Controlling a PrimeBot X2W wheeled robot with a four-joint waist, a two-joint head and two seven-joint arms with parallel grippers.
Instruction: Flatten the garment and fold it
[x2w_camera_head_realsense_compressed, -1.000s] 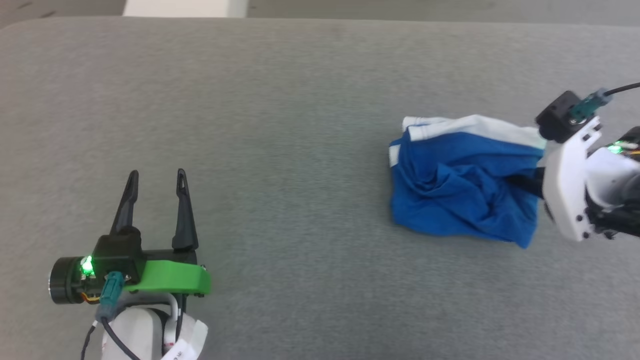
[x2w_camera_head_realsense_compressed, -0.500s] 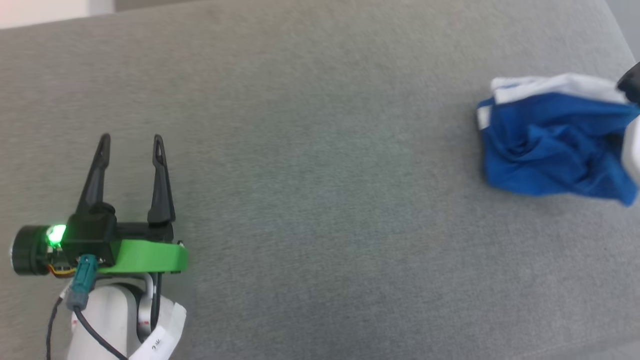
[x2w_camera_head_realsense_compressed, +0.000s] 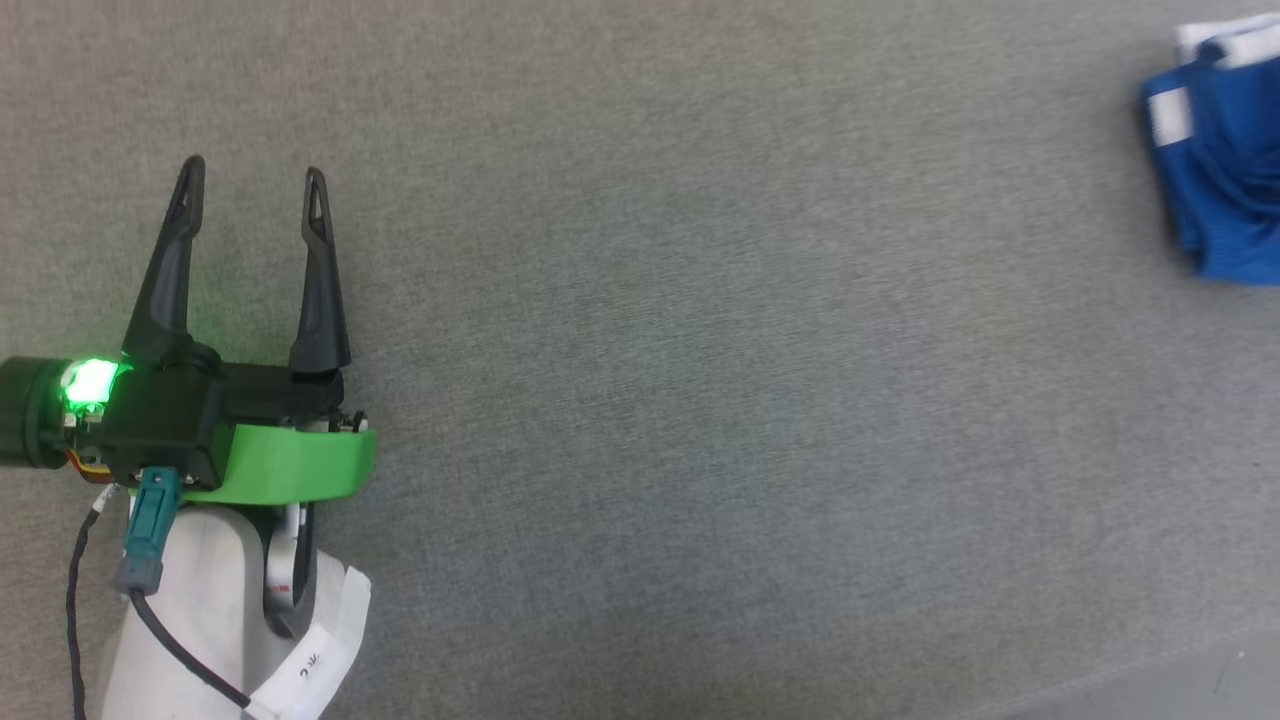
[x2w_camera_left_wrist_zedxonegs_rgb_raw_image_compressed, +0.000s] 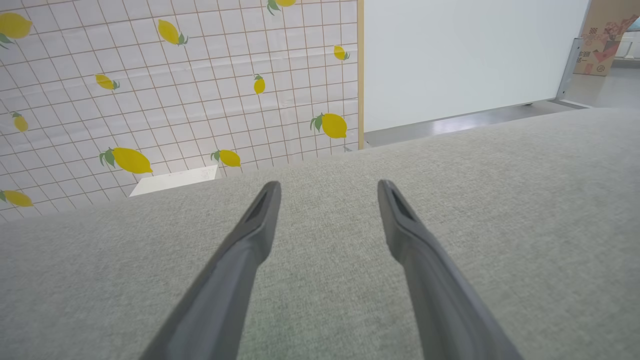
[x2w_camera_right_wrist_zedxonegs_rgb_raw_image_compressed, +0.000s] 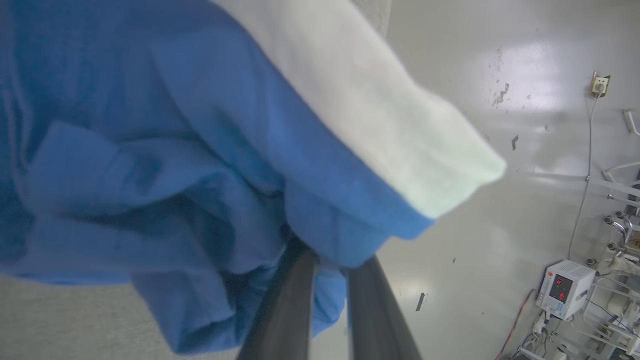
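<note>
The garment (x2w_camera_head_realsense_compressed: 1215, 170), crumpled royal-blue shorts with a white stripe, lies at the far right edge of the head view on the grey padded table (x2w_camera_head_realsense_compressed: 700, 400). In the right wrist view the garment (x2w_camera_right_wrist_zedxonegs_rgb_raw_image_compressed: 175, 150) bulges close to the camera, its white band (x2w_camera_right_wrist_zedxonegs_rgb_raw_image_compressed: 380, 125) sticking out over the floor. My right gripper (x2w_camera_right_wrist_zedxonegs_rgb_raw_image_compressed: 332, 267) is shut on a blue fold, and the fabric hides its fingertips. My left gripper (x2w_camera_head_realsense_compressed: 252, 172) hovers open and empty at the lower left, far from the shorts. Its fingers (x2w_camera_left_wrist_zedxonegs_rgb_raw_image_compressed: 250, 240) spread over bare table.
Beyond the table's far edge stand a lemon-patterned tiled wall (x2w_camera_left_wrist_zedxonegs_rgb_raw_image_compressed: 175, 90) and a white panel (x2w_camera_left_wrist_zedxonegs_rgb_raw_image_compressed: 465, 55). Pale floor (x2w_camera_right_wrist_zedxonegs_rgb_raw_image_compressed: 525, 200) lies past the table's edge by the garment, with a white device showing red digits (x2w_camera_right_wrist_zedxonegs_rgb_raw_image_compressed: 565, 287) and cables on it.
The head camera has swung, shifting the whole picture. The garment now sits farther right of the left gripper, and the right arm has left the head view. The left gripper stays open.
</note>
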